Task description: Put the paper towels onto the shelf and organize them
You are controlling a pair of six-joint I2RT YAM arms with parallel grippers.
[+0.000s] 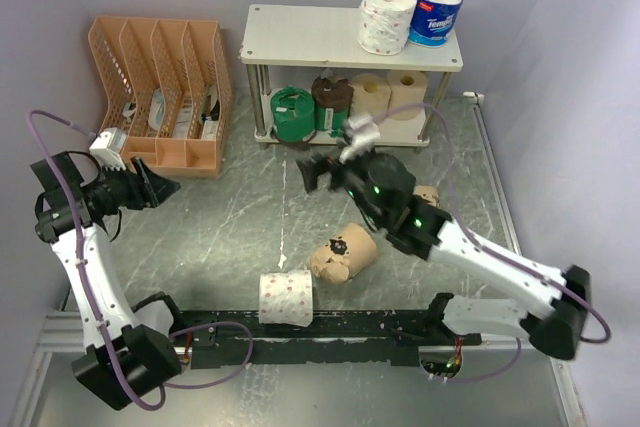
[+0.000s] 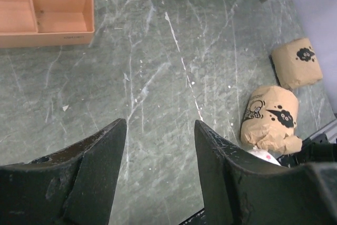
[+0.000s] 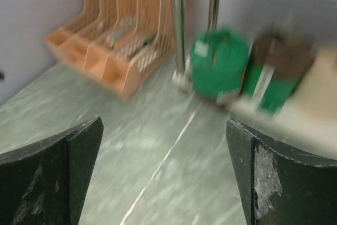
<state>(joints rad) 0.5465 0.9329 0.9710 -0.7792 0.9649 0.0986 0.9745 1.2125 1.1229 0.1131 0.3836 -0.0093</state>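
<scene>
- Three rolls lie on the tabletop (image 1: 220,237), off the shelf. A white speckled roll (image 1: 287,298) lies nearest the arm bases, a kraft roll (image 1: 343,255) is just beyond it, and a second kraft roll (image 1: 428,195) is farther off to the right.
- Overhead, the second kraft roll is half hidden behind the right arm. The left wrist view shows both kraft rolls whole, apart from each other and printed with black cartoon figures, but only a sliver of the speckled roll.
- The left end effector (image 1: 158,185) hovers at the left, in front of the orange file organizer (image 1: 160,92). Its fingers (image 2: 92,177) are apart with nothing between them, only bare tabletop below.
- The right end effector (image 1: 320,169) is over mid-tabletop, just short of the shelf (image 1: 300,35). Its fingers (image 3: 50,172) are spread wide and empty, and its wrist view is blurred.
- The shelf's lower board holds a row: a green roll (image 1: 293,112), a brown roll (image 1: 331,102), a tan roll (image 1: 370,94) and a second tan roll (image 1: 407,90).
- The right wrist view shows the green and brown rolls and part of a tan one, from low down, beside a metal leg (image 3: 178,25). The left wrist view catches just the board's edge and a bit of the green roll.
- On the top board, at its right end, a white patterned roll (image 1: 387,15) and a blue-and-white roll (image 1: 437,9) stand upright side by side. Only the overhead view shows them.
</scene>
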